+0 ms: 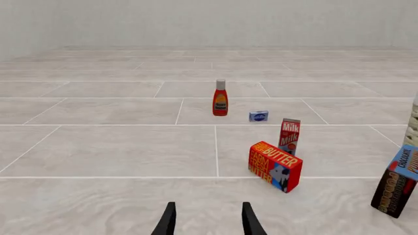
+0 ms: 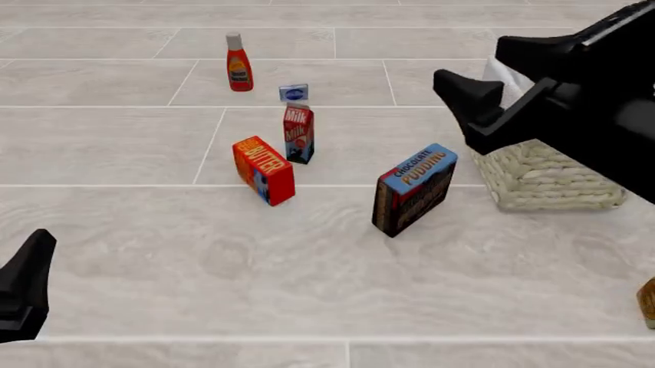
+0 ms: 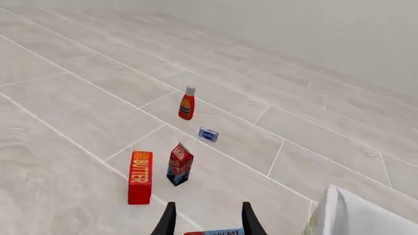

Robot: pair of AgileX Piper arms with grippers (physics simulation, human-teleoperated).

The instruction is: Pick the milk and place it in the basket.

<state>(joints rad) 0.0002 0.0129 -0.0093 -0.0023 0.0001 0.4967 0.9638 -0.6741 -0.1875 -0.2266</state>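
Observation:
The milk (image 2: pixel 297 134) is a slim red carton standing upright on the tiled surface, just behind the orange-red butter box (image 2: pixel 263 169). It also shows in both wrist views, milk (image 1: pixel 289 135) and milk (image 3: pixel 179 164). The basket (image 2: pixel 542 178), woven with a white cloth lining, sits at the right and is partly hidden by my right arm (image 2: pixel 573 100). My right gripper (image 3: pixel 209 223) hangs open above the table, right of the milk and well apart from it. My left gripper (image 1: pixel 209 223) is open and empty, low at the near left.
A chocolate pudding box (image 2: pixel 413 188) stands between the milk and the basket. A ketchup bottle (image 2: pixel 239 63) and a small blue box (image 2: pixel 294 93) stand farther back. A brown object (image 2: pixel 648 303) peeks in at the right edge.

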